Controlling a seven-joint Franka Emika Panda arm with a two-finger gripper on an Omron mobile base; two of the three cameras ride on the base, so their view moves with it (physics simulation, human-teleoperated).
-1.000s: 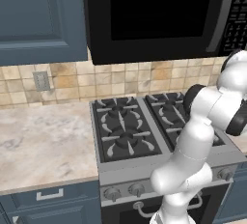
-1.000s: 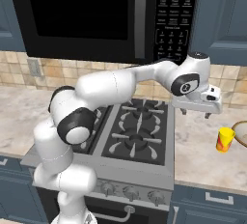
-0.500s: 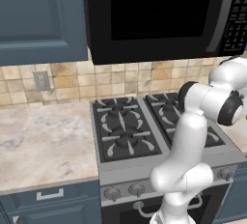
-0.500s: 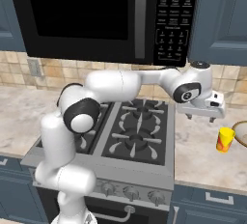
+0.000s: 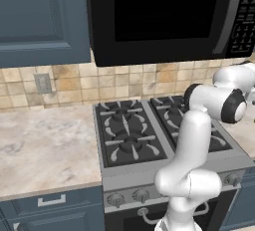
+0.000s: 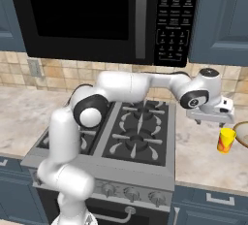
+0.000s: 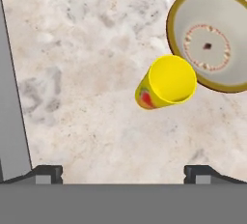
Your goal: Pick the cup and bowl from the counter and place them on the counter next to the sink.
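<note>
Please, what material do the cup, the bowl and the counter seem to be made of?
Cup: probably glazed ceramic or plastic; smooth bright yellow wall.
Bowl: likely stoneware; speckled beige inside, tan-brown rim.
Counter: looks like polished stone; beige marbled veins.

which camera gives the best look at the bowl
The hand view: the bowl shows almost whole from above, its speckled inside and tan rim clear, beside the cup. The right base view catches a sliver of it at the frame edge.
</note>
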